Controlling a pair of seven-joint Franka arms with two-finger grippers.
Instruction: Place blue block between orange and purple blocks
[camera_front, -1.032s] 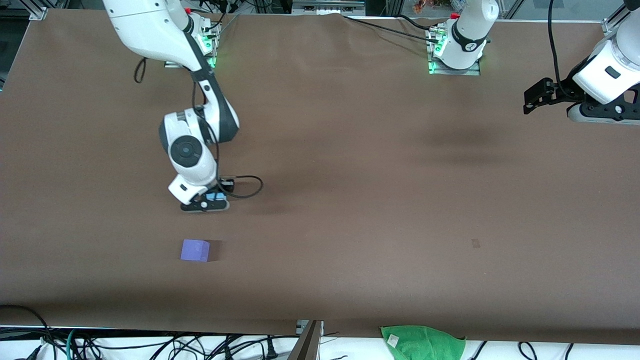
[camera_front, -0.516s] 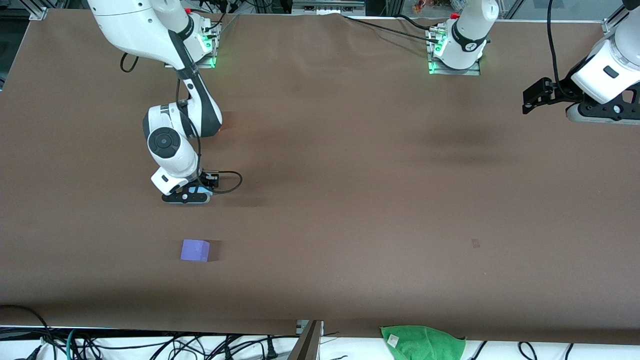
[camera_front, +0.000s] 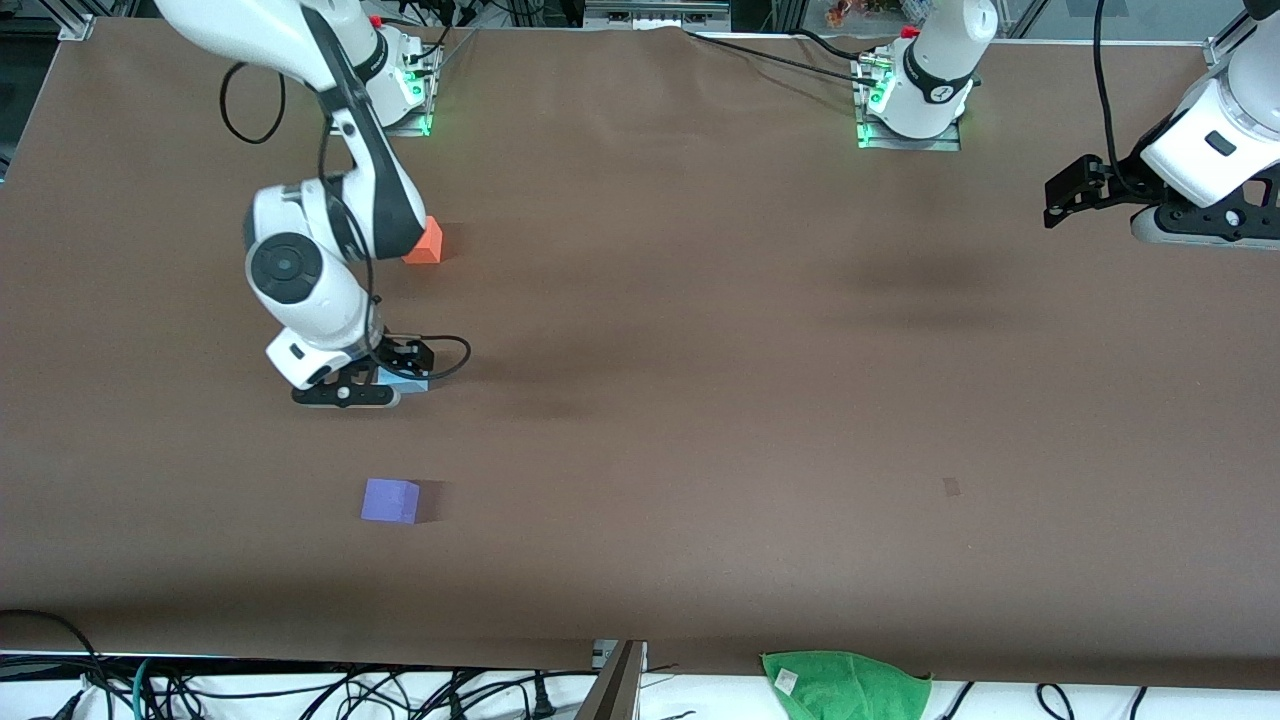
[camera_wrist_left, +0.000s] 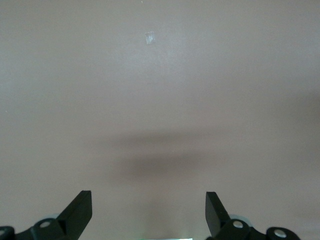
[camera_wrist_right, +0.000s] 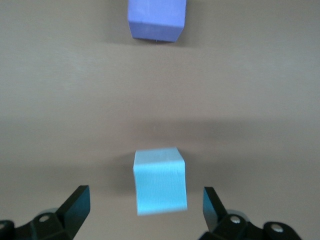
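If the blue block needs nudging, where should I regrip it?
Grip the blue block across its two flat vertical side faces, coming straight down from above. It sits flat on the table, apart from the purple block, and the open right gripper is well above it.

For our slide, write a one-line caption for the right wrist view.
Open right claw over the blue block on the table, purple block ahead.

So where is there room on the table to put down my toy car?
Lots of bare brown table runs from the blocks toward the left arm's end, where the left gripper waits open. It's crowded where the open right gripper hangs over the blue block, between the orange block and purple block.
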